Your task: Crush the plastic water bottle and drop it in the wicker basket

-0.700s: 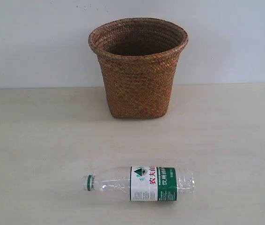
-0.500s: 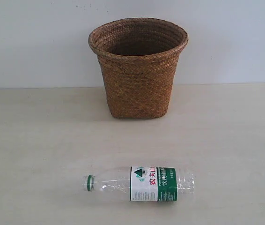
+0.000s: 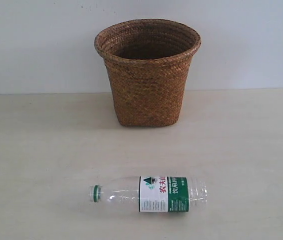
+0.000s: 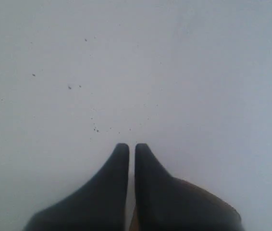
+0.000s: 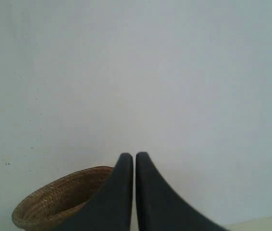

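Note:
The plastic water bottle (image 3: 149, 194) lies on its side near the front of the table, its green neck ring pointing left and its white-and-green label facing up. Behind it the wicker basket (image 3: 148, 72) stands upright against the wall. Neither arm shows in the exterior view. My left gripper (image 4: 131, 147) is shut with nothing between its dark fingers and faces a bare white wall. The right gripper (image 5: 134, 156) is shut and empty too; beyond one finger I see part of the wicker basket's rim (image 5: 54, 199).
A white wall (image 3: 31, 45) runs behind the pale wooden table (image 3: 241, 145). Small dark specks dot the wall (image 4: 95, 129) in the left wrist view.
The bottle has shifted or rolled very slightly on the table; the basket stays put.

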Motion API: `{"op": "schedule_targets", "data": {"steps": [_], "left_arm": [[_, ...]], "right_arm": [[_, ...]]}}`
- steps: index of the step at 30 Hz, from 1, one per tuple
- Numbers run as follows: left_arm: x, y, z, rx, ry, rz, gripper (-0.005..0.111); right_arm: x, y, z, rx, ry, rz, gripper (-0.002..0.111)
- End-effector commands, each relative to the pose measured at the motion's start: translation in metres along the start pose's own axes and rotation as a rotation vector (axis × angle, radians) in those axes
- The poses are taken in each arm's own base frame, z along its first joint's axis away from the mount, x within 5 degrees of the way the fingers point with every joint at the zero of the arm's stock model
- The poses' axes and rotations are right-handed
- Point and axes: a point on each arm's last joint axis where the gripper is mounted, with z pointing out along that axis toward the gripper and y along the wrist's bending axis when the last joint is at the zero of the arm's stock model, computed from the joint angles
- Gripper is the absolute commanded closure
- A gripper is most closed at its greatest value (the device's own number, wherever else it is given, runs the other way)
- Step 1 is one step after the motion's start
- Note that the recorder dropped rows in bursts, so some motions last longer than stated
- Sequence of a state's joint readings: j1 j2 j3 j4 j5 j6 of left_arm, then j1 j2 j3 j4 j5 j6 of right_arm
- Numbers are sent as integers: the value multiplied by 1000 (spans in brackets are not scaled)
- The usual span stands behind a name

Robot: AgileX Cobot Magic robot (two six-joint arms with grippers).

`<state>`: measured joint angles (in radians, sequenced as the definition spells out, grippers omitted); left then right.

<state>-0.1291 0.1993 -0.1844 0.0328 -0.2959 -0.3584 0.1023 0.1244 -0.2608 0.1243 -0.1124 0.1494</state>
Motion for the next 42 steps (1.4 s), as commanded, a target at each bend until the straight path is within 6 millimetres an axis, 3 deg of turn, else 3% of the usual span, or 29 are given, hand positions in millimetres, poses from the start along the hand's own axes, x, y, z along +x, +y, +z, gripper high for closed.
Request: {"op": "schedule_targets", "data": {"steps": [1, 6, 12, 24, 31, 39, 42], "left_arm": [[-9, -4, 35, -20, 127, 61, 103], [-8, -4, 79, -64, 336, 165, 103], [11, -8, 131, -60, 592, 287, 103], [69, -19, 186, 29, 1132, 555, 103], [94, -29, 206, 324, 1359, 693, 103], [129, -37, 215, 707, 1413, 807, 103], [146, -39, 211, 987, 1394, 914, 103]], "right_arm": [[-17, 6, 21, 12, 69, -57, 108], [-24, 9, 50, 28, 200, -117, 108], [-10, 6, 94, 47, 386, -189, 108], [37, -1, 161, 21, 852, -279, 108], [57, 9, 188, -162, 1137, -284, 108], [90, 17, 206, -389, 1326, -232, 108], [110, 17, 212, -415, 1401, -196, 108]]}}
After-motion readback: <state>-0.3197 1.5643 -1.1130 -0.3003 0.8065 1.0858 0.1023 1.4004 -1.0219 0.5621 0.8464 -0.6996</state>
